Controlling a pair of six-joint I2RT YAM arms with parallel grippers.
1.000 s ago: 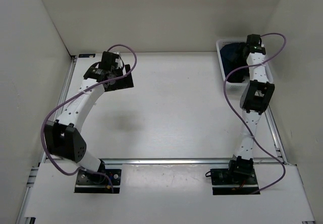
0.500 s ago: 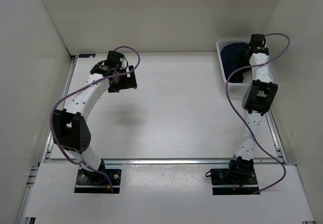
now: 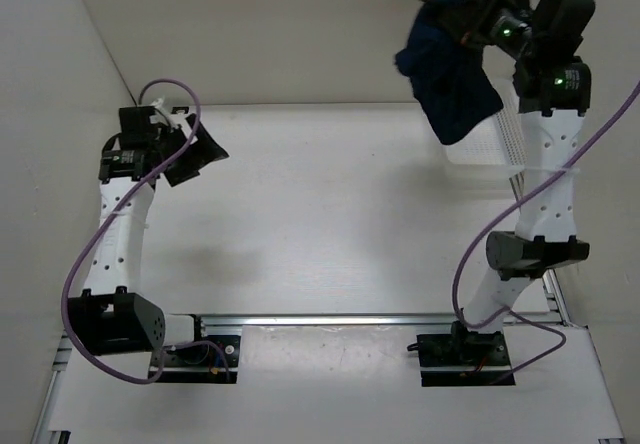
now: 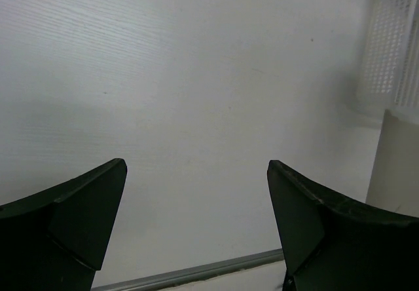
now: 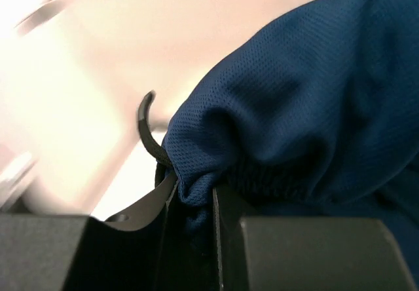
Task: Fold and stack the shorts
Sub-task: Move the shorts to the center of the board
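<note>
The navy shorts (image 3: 447,59) hang high in the air at the back right, bunched and drooping over the table. My right gripper (image 3: 482,9) is shut on them. In the right wrist view the mesh fabric (image 5: 301,114) is pinched between the two fingers at the gathered waistband, and a thin dark drawstring (image 5: 148,134) curls out to the left. My left gripper (image 3: 197,151) stands open over the back left of the table, its fingers (image 4: 78,212) wide apart with nothing but bare white table between them.
A white mesh plastic basket (image 3: 500,144) stands at the back right, just under the hanging shorts; it also shows at the right edge of the left wrist view as the basket (image 4: 393,42). White walls close in the table on three sides. A metal rail (image 3: 350,318) runs along the near edge.
My right arm has risen steeply and lifted the shorts out of the basket, its gripper having shut on them. My left arm has swung back toward the left wall.
</note>
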